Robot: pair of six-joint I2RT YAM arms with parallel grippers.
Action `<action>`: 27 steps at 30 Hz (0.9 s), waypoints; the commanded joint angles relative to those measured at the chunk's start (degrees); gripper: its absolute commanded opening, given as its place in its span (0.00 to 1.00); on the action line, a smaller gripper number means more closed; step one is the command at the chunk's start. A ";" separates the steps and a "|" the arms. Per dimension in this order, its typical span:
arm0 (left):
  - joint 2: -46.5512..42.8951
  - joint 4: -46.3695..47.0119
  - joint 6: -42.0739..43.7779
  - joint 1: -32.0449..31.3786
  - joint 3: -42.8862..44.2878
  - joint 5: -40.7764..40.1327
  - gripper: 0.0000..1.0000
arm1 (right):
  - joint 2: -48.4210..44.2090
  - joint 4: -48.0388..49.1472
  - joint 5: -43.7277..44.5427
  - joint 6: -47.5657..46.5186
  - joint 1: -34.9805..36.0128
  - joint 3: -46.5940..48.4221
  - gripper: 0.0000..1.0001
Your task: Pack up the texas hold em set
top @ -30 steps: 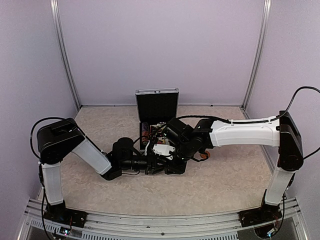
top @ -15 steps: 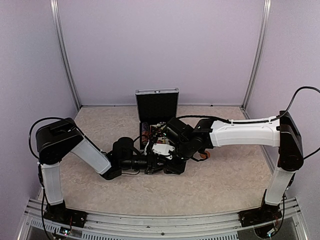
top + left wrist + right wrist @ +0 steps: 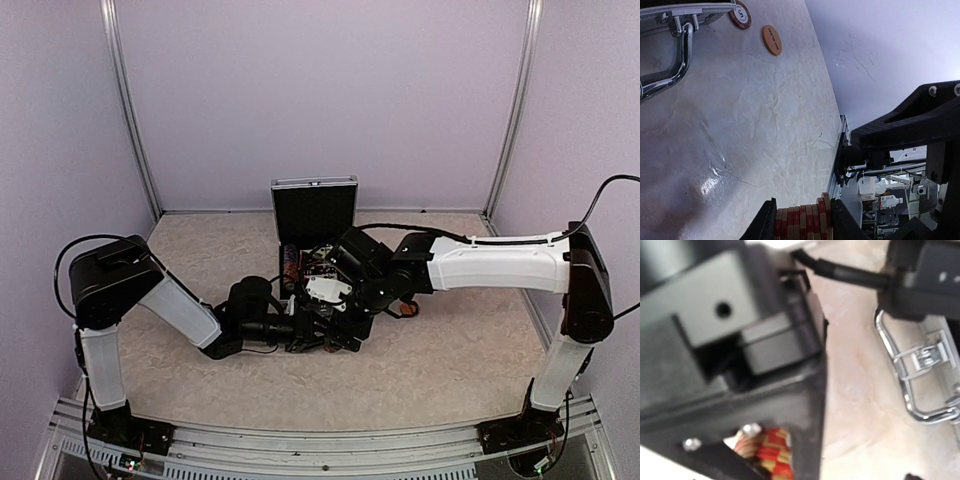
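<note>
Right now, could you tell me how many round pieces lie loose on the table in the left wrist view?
2: a dark red chip by the case and an orange disc beside it; others may be hidden elsewhere.

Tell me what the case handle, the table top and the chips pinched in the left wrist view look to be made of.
Handle: polished metal, likely chromed; bright mirror-like glints.
Table top: glossy marble-look surface, maybe laminate; veining and a light reflection.
Chip stack: probably matte plastic or clay composite; striped red and cream edges.
</note>
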 commanded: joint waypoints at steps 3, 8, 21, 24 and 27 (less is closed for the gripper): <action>-6.44 -11.93 10.07 1.52 3.30 -2.96 0.00 | -6.69 2.81 0.62 1.40 0.13 -0.17 0.95; -10.22 -25.78 19.71 2.60 8.33 -8.09 0.00 | -10.74 5.19 4.47 2.83 0.05 -1.78 0.99; -8.27 -43.37 43.94 6.38 24.88 -11.27 0.00 | -16.56 7.28 13.20 10.09 -4.94 -6.92 1.00; -5.54 -46.11 50.62 6.49 29.54 -11.46 0.00 | -19.32 7.45 14.24 13.74 -7.64 -8.51 1.00; -2.24 -49.31 56.23 6.40 34.71 -11.52 0.00 | -22.18 7.83 15.85 16.39 -10.14 -10.13 1.00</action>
